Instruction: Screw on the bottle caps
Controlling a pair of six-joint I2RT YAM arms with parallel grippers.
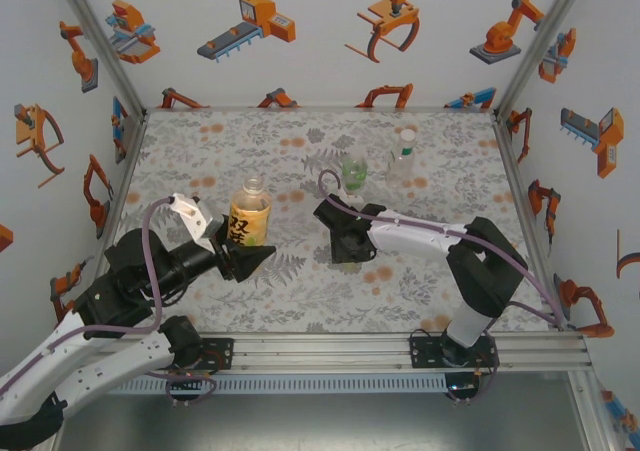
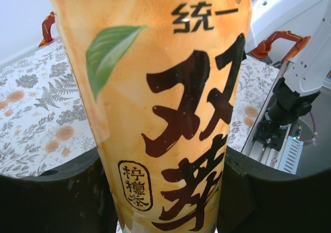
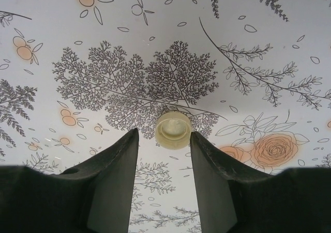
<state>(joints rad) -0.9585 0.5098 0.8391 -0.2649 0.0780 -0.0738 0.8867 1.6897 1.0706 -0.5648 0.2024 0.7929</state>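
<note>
My left gripper (image 1: 247, 258) is clamped low on the label of the amber bottle (image 1: 250, 216). It holds the bottle upright well above the table (image 1: 200, 301), left of centre, and the neck looks bare. My right gripper (image 3: 163, 136) hangs low over the table to the right of that bottle. Its jaws are part-way apart, with 1 cap (image 3: 173, 130) lying flat between the tips. The cap sits nearer my right finger (image 3: 217, 181), perhaps touching it, and my left finger (image 3: 114, 171) is clear of it. I have no grip on it yet.

I judge the cap light, stiff and slick, a small plastic piece that will skate or tip if 1 finger meets it first. I would centre on it and pinch across the rim, keeping it level so the thread starts true. The bottle looks thin-walled and weighted by its drink. It needs enough squeeze to stop it turning, but not enough to dent it.

Farther back stand 2 more bottles, the green bottle (image 1: 355, 174) and the slim bottle (image 1: 402, 161), well apart from both grippers. Nothing stands between the cap and the amber neck.
</note>
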